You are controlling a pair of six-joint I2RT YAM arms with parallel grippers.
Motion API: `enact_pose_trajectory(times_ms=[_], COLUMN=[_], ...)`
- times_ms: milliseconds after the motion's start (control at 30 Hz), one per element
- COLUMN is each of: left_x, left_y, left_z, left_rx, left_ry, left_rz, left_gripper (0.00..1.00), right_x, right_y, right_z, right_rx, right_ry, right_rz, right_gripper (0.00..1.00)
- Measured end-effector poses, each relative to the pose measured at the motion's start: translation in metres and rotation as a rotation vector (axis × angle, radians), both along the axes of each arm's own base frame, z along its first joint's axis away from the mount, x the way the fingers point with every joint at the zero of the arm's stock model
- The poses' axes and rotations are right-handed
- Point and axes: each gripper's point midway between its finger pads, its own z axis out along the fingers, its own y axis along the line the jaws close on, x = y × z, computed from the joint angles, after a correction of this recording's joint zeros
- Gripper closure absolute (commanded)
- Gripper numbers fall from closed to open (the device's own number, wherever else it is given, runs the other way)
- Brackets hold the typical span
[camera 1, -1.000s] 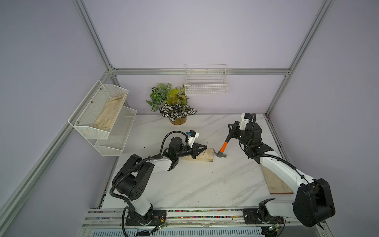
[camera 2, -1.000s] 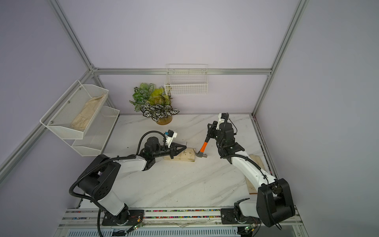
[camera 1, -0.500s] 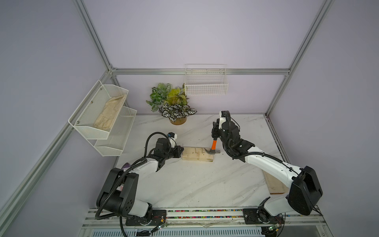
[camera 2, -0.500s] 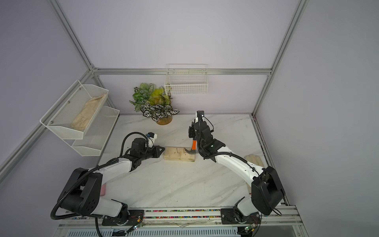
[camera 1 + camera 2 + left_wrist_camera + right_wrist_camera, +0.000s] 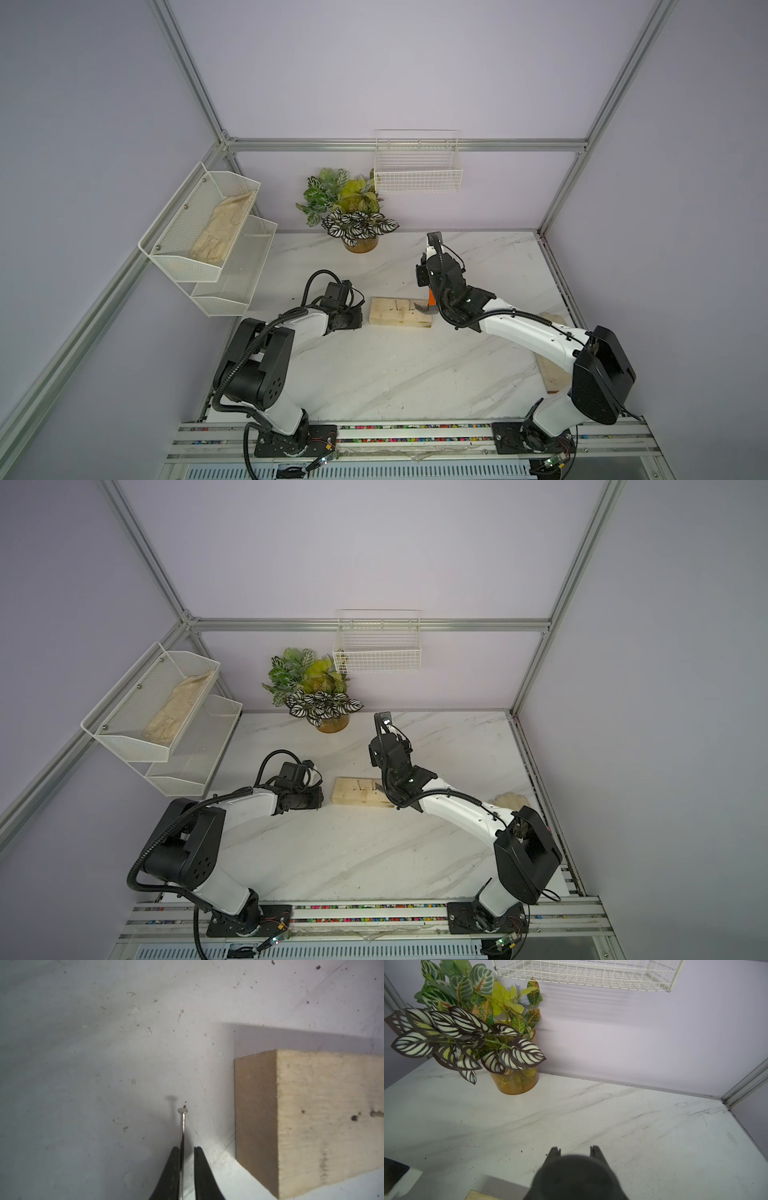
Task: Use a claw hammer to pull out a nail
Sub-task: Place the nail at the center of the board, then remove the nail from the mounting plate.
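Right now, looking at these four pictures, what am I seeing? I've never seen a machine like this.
Two robot arms stand at a marble table. Two pictures look down from overhead; the other two come from a camera on each arm's wrist. On the table lie a wood block, a board and a potted plant. The right gripper is shut on a hammer, its head at the block's end. The left gripper stands slightly open beside the block, a nail loose in its gap.
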Motion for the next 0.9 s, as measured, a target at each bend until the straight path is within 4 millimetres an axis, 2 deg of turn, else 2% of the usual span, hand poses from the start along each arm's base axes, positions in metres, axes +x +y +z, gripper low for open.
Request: enact_pose_trajectory(times_ms=[167, 333, 433, 567, 667, 767, 900], left_x=[0.002, -0.002, -0.005, 0.002, 0.005, 0.008, 0.006], left_y=[-0.001, -0.002, -0.005, -0.023, -0.036, -0.046, -0.054], left_z=[0.003, 0.005, 0.015, 0.039, 0.049, 0.047, 0.03], left_rx=[-0.002, -0.011, -0.039, -0.145, -0.222, -0.278, -0.316], left_ry=[-0.007, 0.004, -0.002, -0.065, -0.088, -0.083, -0.029], left_rz=[-0.003, -0.005, -0.013, -0.05, -0.081, -0.1, -0.109], left_gripper=[0.49, 0.5, 0.5, 0.49, 0.49, 0.49, 0.49], right_x=[0.0, 0.002, 0.005, 0.006, 0.007, 0.009, 0.009], right_y=[0.003, 0.011, 0.017, 0.026, 0.032, 0.037, 0.042], right_z=[-0.004, -0.01, -0.014, -0.019, -0.021, -0.023, -0.026], right_rx=[-0.031, -0.068, -0.089, -0.121, -0.145, -0.169, -0.194], right_ry=[0.001, 0.004, 0.002, 0.0, -0.004, -0.012, -0.015], right_rz=[-0.008, -0.01, -0.012, -0.009, -0.011, -0.015, -0.016], right_gripper=[1.0, 1.0, 1.0, 1.0, 1.0, 1.0, 1.0])
